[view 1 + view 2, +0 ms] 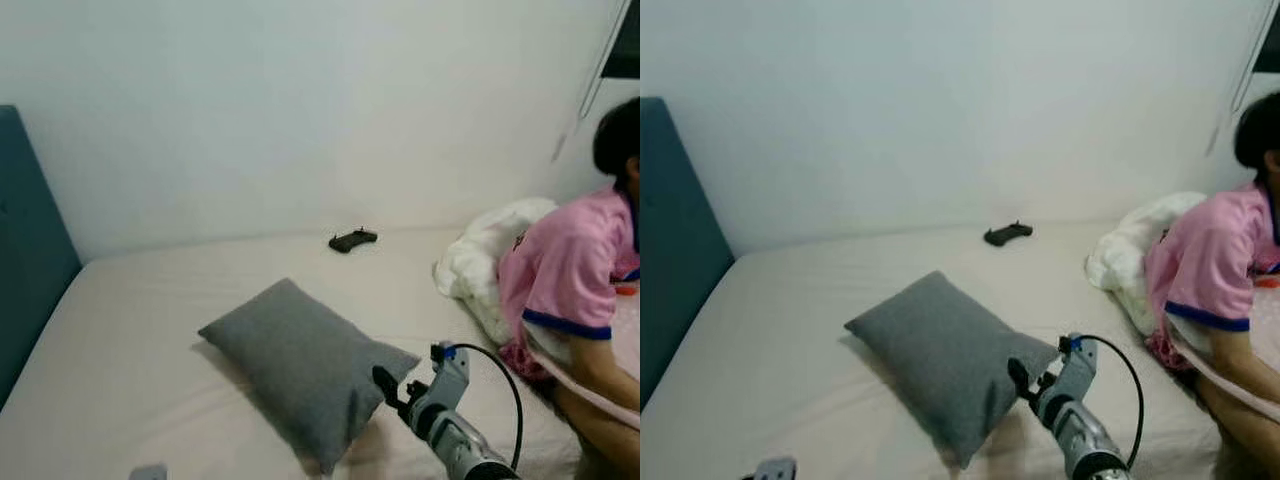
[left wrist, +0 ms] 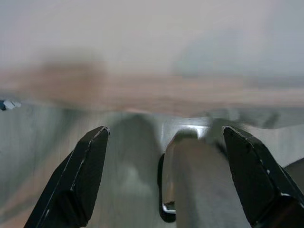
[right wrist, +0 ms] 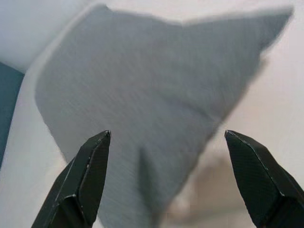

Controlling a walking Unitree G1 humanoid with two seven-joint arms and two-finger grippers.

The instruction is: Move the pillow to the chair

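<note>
A grey pillow [image 1: 305,365] lies flat in the middle of the beige bed [image 1: 130,340], one corner pointing toward me. My right gripper [image 1: 385,388] hovers just off the pillow's near right edge, and its black fingers [image 3: 80,183] stand wide open with the pillow [image 3: 137,104] straight ahead of them. My left gripper [image 2: 166,185] is open too, low at the bed's near edge over a blurred pale surface. A small bit of the left arm [image 1: 148,472] peeks in at the bottom of the head view.
A person in a pink shirt [image 1: 575,275] sits on the right side of the bed beside a crumpled white blanket [image 1: 485,265]. A black game controller [image 1: 352,240] lies near the white wall. A teal headboard [image 1: 25,250] stands at the left.
</note>
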